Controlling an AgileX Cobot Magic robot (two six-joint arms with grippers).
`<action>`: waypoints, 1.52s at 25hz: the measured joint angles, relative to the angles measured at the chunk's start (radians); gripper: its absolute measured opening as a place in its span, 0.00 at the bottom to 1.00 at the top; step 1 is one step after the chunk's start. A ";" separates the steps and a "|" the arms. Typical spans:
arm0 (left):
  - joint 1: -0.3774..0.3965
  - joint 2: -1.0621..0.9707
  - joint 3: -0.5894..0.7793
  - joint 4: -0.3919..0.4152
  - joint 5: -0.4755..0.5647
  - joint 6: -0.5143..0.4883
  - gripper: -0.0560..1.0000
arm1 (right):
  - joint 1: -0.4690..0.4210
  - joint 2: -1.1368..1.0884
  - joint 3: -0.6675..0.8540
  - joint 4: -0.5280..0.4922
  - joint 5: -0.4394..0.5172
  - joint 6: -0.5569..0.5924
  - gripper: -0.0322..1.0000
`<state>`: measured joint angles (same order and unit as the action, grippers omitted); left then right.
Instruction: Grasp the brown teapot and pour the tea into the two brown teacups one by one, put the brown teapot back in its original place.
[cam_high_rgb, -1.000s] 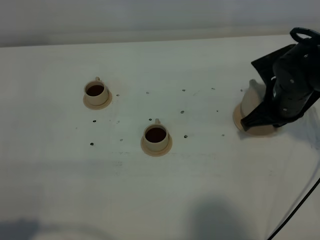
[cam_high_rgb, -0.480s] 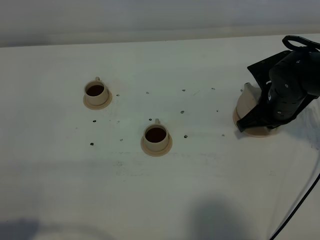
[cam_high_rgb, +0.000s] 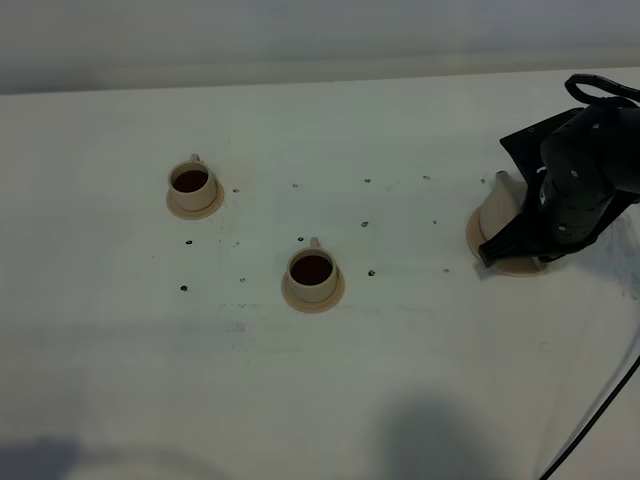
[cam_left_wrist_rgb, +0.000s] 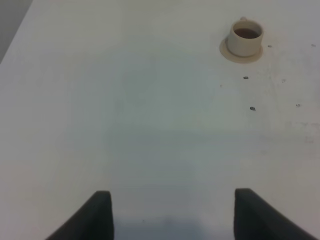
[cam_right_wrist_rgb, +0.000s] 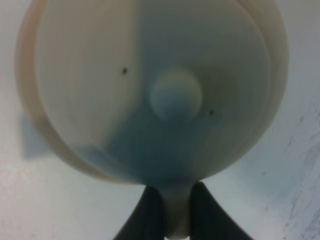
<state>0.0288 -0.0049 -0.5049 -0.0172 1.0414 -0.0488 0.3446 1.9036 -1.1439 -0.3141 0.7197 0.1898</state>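
The right claw (cam_right_wrist_rgb: 170, 207) was clamped narrow on the loop handle of the teapot (cam_right_wrist_rgb: 150, 90), which sat directly under it, over its wide saucer (cam_high_rgb: 512, 263) near the bench's right edge; both cups (cam_high_rgb: 193, 181) (cam_high_rgb: 311, 271) already showed dark tea, so the pot looked back home. The handle ran out from the pot between the fingers; letting go and lifting away seemed next. The left claw (cam_left_wrist_rgb: 172, 212) stood wide and empty over bare bench, well apart from the far-left cup.
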 joint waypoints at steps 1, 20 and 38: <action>0.000 0.000 0.000 0.000 0.000 0.000 0.55 | 0.000 0.000 0.000 0.001 0.001 0.000 0.15; 0.000 0.000 0.000 0.000 0.000 0.000 0.55 | 0.000 -0.012 -0.002 0.009 0.050 0.000 0.19; 0.000 0.000 0.000 0.000 0.000 0.000 0.55 | 0.000 -0.265 -0.001 0.314 0.470 -0.165 0.38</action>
<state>0.0288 -0.0049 -0.5049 -0.0172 1.0414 -0.0488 0.3446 1.6386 -1.1446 0.0000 1.1896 0.0244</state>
